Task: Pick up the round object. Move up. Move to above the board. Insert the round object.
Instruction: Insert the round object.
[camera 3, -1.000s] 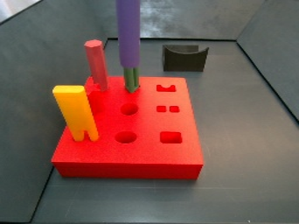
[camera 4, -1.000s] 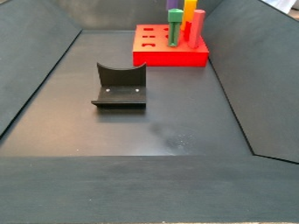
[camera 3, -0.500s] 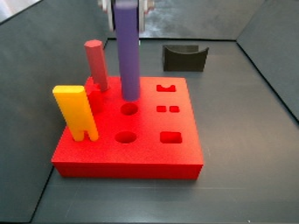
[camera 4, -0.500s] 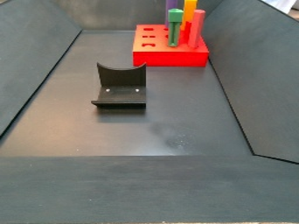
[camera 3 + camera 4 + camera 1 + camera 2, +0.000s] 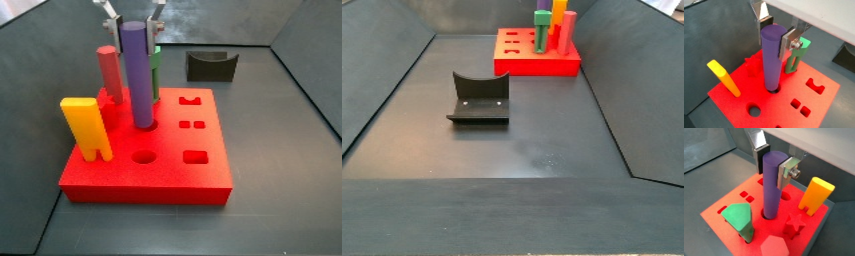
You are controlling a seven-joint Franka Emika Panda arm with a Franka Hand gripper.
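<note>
On the red board (image 5: 147, 165) several pegs stand in their holes: a yellow peg (image 5: 83, 128) at one edge, a pinkish-red faceted peg (image 5: 110, 74) behind it, and a green peg (image 5: 739, 220) with a triangular top. A small red star piece (image 5: 795, 223) also stands on the board in a wrist view. Some holes are free, among them a round hole (image 5: 142, 157) and a square hole (image 5: 195, 157).

Held with its lower end just above a round hole near the middle of the board is the round object (image 5: 136, 72). Its long axis is vertical and it looks upright in both wrist views. It is a tall, slim purple cylinder with a smooth side and a flat round top.

Around its upper end is the gripper (image 5: 778, 31). The silver fingers (image 5: 790, 42) stand on both sides of the peg, and the jaws are closed on it.

Well apart from the board, the black fixture (image 5: 478, 98) stands on the dark floor (image 5: 516, 150).
</note>
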